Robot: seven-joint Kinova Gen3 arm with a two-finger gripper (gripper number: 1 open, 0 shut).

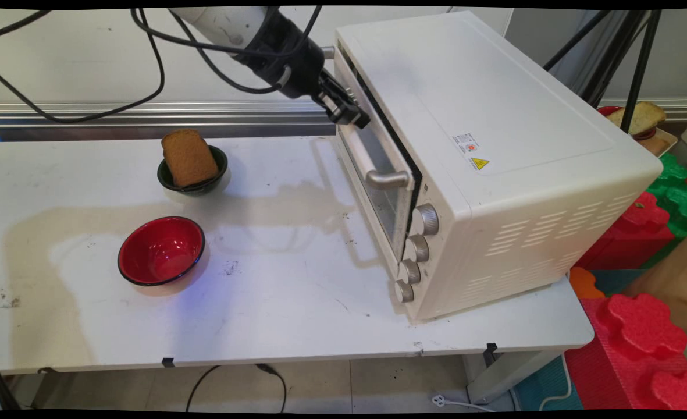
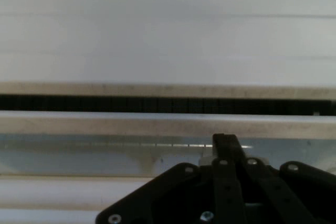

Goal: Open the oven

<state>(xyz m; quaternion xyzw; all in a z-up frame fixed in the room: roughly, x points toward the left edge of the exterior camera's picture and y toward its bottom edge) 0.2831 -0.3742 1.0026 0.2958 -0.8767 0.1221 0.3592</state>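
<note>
Sitting nearest camera: empty red bowl (image 1: 161,250) on white table (image 1: 296,302). Behind it, dark bowl (image 1: 193,174) holding bread slice (image 1: 189,157). Farther right, toaster oven (image 1: 494,145), door (image 1: 381,201) slightly ajar. Gripper (image 1: 349,113) clenched, holding nothing, tip at door's top edge. Oven-top sticker (image 1: 472,150): yellow warning triangle, print unreadable.

A white table (image 1: 296,326), its top stained and scuffed, stands before a pale wall (image 1: 75,52) edged with a horizontal metal rail (image 1: 145,113). Beige floor tiles (image 1: 349,384) show beneath the table's near edge, where a black cable (image 1: 273,372) loops down and a white cord (image 1: 454,402) lies on the floor. At right, red, green and orange interlocking foam mats (image 1: 640,337) are piled beside black tripod legs (image 1: 634,64). Lighting is even and soft.
</note>
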